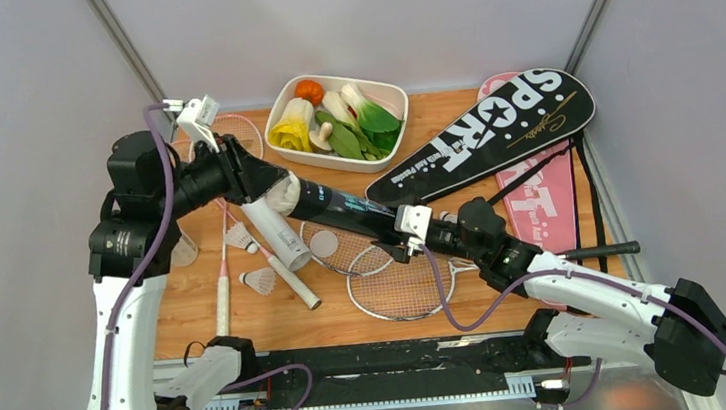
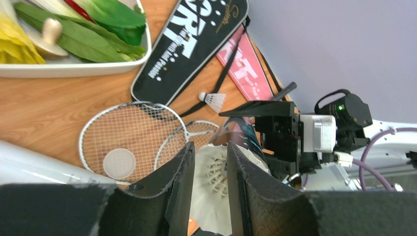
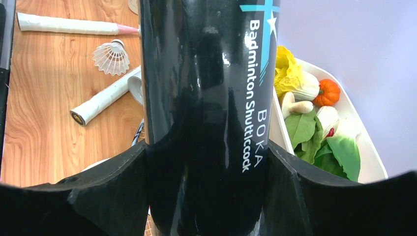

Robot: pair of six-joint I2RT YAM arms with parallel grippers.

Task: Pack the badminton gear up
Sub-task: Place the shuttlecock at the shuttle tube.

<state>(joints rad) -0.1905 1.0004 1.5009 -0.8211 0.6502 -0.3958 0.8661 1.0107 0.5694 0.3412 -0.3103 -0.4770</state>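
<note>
The white shuttlecock (image 2: pixel 214 172) sat at the mouth of the black tube (image 1: pixel 339 205), between the fingers of the left gripper (image 2: pixel 210 150). Whether they pinched it or only flanked it could not be told. The right gripper (image 3: pixel 206 155) was clamped round the tube, held over mid-table with its mouth toward ten o'clock. If the shuttlecock was not seated, it would likely tumble onto the racquets (image 1: pixel 402 287) at six o'clock — or its feathers might crumple against the rim.
</note>
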